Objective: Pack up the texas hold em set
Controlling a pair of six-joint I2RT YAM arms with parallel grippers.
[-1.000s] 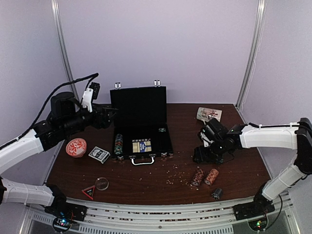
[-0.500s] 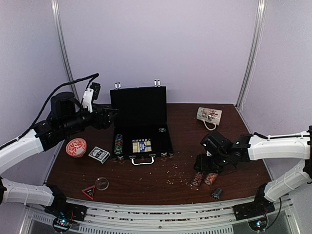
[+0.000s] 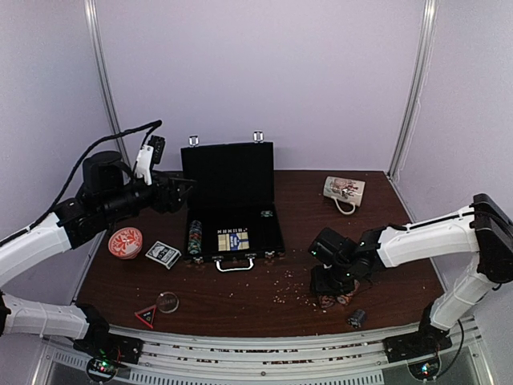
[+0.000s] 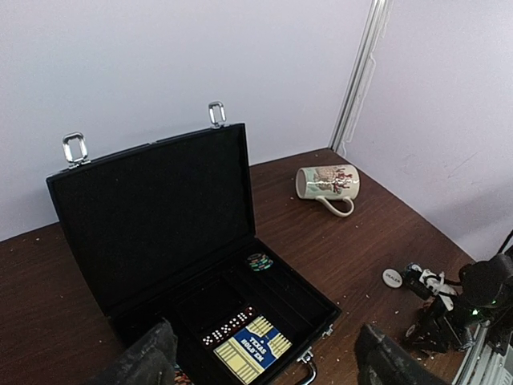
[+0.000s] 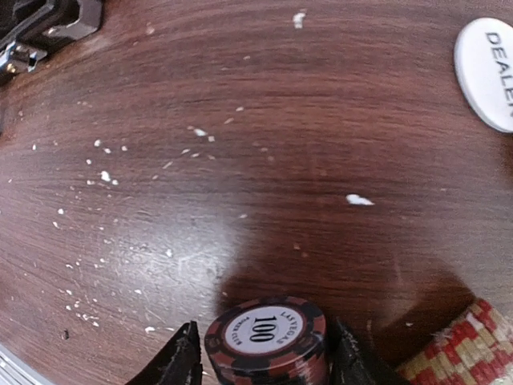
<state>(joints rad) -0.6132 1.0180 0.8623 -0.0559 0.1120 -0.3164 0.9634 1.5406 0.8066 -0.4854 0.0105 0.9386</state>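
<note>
Right tool [image 3: 331, 290] is low on the worktop [image 3: 240, 293], its fingers [image 5: 180, 361] straddling a black-red chip stack [image 5: 266, 333] marked 100. They sit close beside it; cannot tell if they grip. A red-cream chip stack [image 5: 461, 349] just beside it is cut off at the frame edge. DEALER button [image 5: 487, 74] is nearby and crumbs are scattered around. From above the tool partly hides both stacks.

Open black briefcase [image 3: 228, 176] stands mid-worktop, holding a Texas Hold'em deck [image 4: 248, 353] and dice [image 4: 227, 327]. Left tool [image 3: 183, 189] is raised by the lid, wide, empty. Boxed deck [image 3: 163, 254] and orange dish [image 3: 125, 242] lie left of the briefcase, mug [image 3: 343, 188] on its side far right. Small dark item [image 3: 357, 318] is unclear.
</note>
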